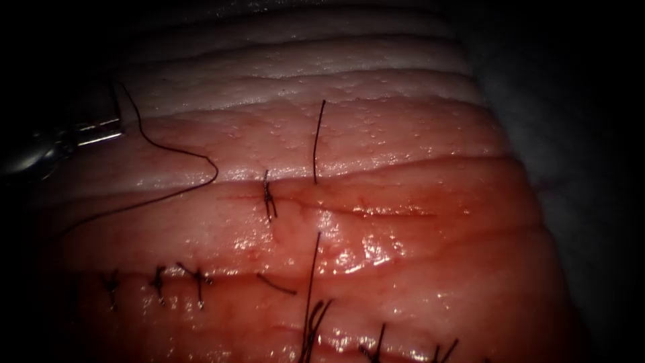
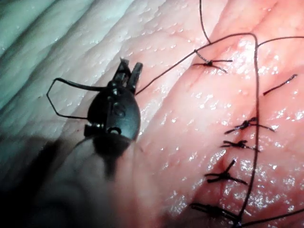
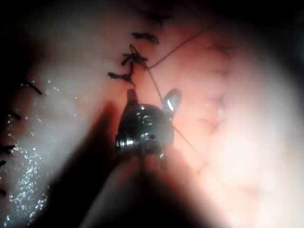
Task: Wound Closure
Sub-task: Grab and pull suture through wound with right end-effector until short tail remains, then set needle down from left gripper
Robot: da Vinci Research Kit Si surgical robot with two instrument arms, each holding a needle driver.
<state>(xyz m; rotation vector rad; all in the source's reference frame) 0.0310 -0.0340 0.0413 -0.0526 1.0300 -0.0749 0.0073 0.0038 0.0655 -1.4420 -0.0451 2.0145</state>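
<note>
Endoscope view: left tool (image 1: 119, 129) at the left edge of the tissue (image 1: 403, 134), jaws nearly together, so taken as clamped, though on what cannot be told. Left wrist view: same grip, with a slack bight of thread off one side of the jaws and a longer run leading off toward the stitches. Right wrist view: right tool (image 3: 152, 97) with jaws wide apart, holding nothing, poised just beside a knotted stitch, one strand of thread crossing between the open jaws without being gripped. Needle: cannot tell where, nor whether in the tissue. Cut (image 1: 376, 210) running across the middle of the tissue, one knotted stitch (image 1: 269, 200) toward its left end, and just right of that a single strand going in on the far side of the cut and showing again on the near side. Older stitches (image 1: 158, 277) in a row toward the near edge. Judged step: handling slack thread at a stitch not yet tied. Next move, as a judgement: calls for taking up the wide loop without snagging finished knots. Thread itself dark, fine, limp, curling freely over wet, glossy tissue.
</note>
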